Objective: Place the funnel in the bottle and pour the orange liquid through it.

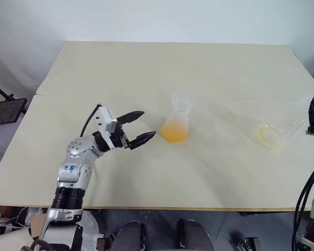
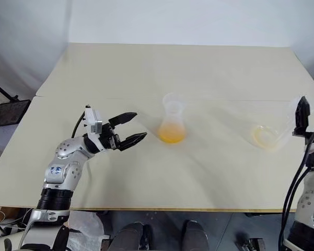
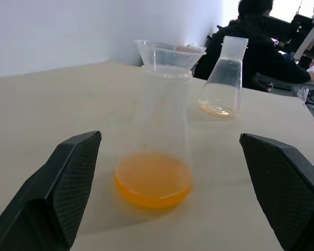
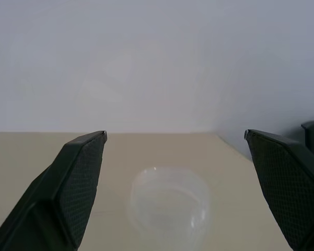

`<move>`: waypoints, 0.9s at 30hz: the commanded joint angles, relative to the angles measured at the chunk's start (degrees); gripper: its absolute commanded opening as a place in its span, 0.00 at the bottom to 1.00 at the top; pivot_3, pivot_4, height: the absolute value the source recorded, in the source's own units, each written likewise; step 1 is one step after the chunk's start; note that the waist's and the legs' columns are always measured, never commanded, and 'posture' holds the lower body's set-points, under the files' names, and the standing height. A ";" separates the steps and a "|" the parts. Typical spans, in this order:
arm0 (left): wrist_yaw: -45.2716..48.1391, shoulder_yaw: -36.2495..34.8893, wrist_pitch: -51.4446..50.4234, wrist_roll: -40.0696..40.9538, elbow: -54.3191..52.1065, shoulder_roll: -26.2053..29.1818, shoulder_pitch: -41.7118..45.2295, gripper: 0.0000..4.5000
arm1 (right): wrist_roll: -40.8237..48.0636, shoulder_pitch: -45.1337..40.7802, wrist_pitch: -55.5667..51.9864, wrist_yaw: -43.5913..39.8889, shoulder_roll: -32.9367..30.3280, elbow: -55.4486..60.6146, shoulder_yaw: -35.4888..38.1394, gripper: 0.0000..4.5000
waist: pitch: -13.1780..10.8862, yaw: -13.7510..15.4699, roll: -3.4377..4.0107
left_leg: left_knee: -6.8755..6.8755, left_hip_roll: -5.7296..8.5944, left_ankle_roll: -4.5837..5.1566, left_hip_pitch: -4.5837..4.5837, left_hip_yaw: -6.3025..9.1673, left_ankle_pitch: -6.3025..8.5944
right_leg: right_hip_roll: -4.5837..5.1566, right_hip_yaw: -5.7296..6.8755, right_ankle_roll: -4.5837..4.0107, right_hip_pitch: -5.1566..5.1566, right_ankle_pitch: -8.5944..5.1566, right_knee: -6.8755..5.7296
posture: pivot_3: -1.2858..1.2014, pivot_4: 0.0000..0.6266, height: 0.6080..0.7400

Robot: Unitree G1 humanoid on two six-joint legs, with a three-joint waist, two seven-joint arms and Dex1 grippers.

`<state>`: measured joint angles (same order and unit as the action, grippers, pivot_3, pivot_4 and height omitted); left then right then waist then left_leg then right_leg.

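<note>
We see bottle (image 1: 177,123) clear smooth plastic, funnel (image 3: 170,53) same clear glossy plastic. Orange liquid (image 3: 153,179) translucent. Second flask (image 3: 224,78) clear plastic. Table (image 1: 146,73) pale, matt, smooth. Left gripper (image 1: 138,128) fingers (image 3: 68,183) black, matt, fine cross-hatched texture.

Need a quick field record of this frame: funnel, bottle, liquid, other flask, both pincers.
funnel: seated in the bottle's neck
bottle: upright, mid-table
orange liquid: shallow layer in the bottle's base
second flask: upright near the table's right edge, only an orange trace at the bottom
left pincer: open, beside the bottle, apart from it
right pincer: open, by the second flask, holding nothing
</note>
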<state>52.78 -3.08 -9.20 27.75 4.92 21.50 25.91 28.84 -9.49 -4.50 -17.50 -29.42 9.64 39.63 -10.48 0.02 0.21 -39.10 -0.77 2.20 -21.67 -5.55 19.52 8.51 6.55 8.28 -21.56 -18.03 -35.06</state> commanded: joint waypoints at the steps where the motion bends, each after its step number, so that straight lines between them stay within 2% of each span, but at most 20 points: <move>1: 1.02 -1.51 1.19 -0.01 -0.23 1.55 0.79 1.00 | 2.00 0.22 1.26 -3.45 -3.69 2.86 1.70 0.99 | 0.00 0.00 0.00 | 0.00 0.00 0.00 0.00 -0.01 0.00 | 0.00 0.00 0.00 0.00 0.00 0.01 | 0.52 0.24 1.00; 8: 0.64 -3.43 2.07 -1.85 1.45 6.12 0.70 1.00 | 9.51 0.21 -4.65 -14.79 -10.91 4.66 -1.44 0.99 | 0.00 0.00 -0.01 | 0.00 -0.01 0.01 0.02 -0.01 0.00 | 0.00 0.00 0.00 0.02 0.00 0.01 | 0.52 0.24 1.00; 12: 1.19 -4.61 -0.19 -1.26 1.61 9.40 -0.13 1.00 | 13.38 0.92 -5.64 -23.67 -13.10 6.45 -3.67 0.99 | -0.01 0.01 -0.01 | 0.00 -0.03 0.01 0.02 0.02 0.00 | 0.00 0.03 0.00 0.02 0.00 0.01 | 0.52 0.24 1.00; 14: 2.89 -6.25 -0.03 -0.65 0.61 11.78 -2.70 1.00 | 14.45 4.78 -5.69 -31.51 -14.10 9.87 -6.87 0.99 | -0.01 0.13 -0.01 | 0.00 -0.02 0.01 0.02 0.02 0.00 | 0.01 0.03 0.00 0.03 0.00 0.02 | 0.52 0.24 1.00; 17: 4.14 -7.98 -0.18 -0.38 -1.30 14.67 -7.11 1.00 | 12.58 12.42 -4.86 -40.91 -15.92 13.18 -12.07 0.99 | -0.03 0.11 -0.05 | 0.11 -0.04 0.02 0.03 0.07 0.02 | 0.00 0.09 0.00 0.04 0.00 0.05 | 0.52 0.24 1.00; 23: 3.98 -9.13 1.56 -1.29 -4.67 16.15 -12.94 1.00 | 6.99 19.84 2.44 -46.44 -12.71 8.76 -14.72 0.99 | -0.03 1.31 -0.11 | -0.03 0.04 0.12 0.06 0.04 0.06 | 0.09 0.03 0.10 0.20 0.06 0.23 | 0.52 0.24 1.00; 27: 3.08 -10.44 2.69 -1.35 -5.86 16.43 -15.02 1.00 | 4.23 20.36 7.01 -48.89 -12.24 4.60 -14.94 0.99 | -0.03 1.28 -0.11 | -0.02 0.03 0.11 0.10 0.02 0.07 | 0.08 0.00 0.09 0.20 0.06 0.23 | 0.52 0.24 1.00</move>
<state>56.15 -11.53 -8.45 26.48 2.09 37.15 11.60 33.21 11.58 0.02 -65.53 -41.99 14.57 23.83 -10.51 1.30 0.11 -39.11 -0.74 2.31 -21.57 -5.54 19.60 8.59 6.54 8.37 -21.37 -17.97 -34.83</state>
